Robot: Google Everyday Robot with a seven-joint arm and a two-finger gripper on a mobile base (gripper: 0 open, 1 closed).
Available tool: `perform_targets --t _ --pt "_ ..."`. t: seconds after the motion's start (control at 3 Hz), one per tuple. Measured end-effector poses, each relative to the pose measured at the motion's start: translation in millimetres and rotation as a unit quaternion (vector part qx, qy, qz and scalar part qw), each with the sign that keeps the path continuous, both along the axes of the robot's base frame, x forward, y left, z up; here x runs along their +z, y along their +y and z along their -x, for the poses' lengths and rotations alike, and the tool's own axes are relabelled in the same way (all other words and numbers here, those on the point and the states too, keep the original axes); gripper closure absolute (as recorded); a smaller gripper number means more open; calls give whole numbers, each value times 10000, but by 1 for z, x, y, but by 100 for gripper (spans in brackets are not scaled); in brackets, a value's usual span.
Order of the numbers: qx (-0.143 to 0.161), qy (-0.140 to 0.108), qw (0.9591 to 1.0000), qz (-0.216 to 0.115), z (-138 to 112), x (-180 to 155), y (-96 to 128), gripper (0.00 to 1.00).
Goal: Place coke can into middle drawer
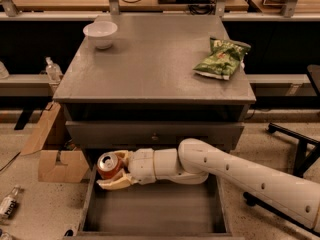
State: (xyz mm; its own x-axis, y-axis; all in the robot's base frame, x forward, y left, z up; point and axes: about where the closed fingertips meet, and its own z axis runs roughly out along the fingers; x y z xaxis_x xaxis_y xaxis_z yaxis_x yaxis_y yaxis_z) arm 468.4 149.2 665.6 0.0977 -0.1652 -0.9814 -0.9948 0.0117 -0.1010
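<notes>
And here's the picture: the end effector [112,171] is clamped on the coke can [108,164], its tan fingers [114,184] wrapping the can above and below. The can is tilted, silver top turned up toward the camera. The white arm [235,171] reaches in from the right, low across the cabinet, just under the closed drawer front [150,134] with its small knob.

The middle drawer [155,214] is pulled wide open, its grey floor showing. The can sits at the drawer's back left corner, close by the left wall, and looks to be held above the floor rather than resting on it.

So the pick looks done, the drawer is open, and the can is over its target. What's left, by the look of it, is to lower it in, let go and pull the arm clear.

Up on the cabinet top, the white bowl [100,34] and green chip bag [222,58] sit well apart, out of the play.
</notes>
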Motion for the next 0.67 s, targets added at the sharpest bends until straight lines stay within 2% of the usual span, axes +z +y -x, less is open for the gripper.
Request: perform_targets --t 0.33,0.67 --pt "31 160 9999 18 0 -21 10 100" --pt "33 535 9986 -41 -2 -76 28 100"
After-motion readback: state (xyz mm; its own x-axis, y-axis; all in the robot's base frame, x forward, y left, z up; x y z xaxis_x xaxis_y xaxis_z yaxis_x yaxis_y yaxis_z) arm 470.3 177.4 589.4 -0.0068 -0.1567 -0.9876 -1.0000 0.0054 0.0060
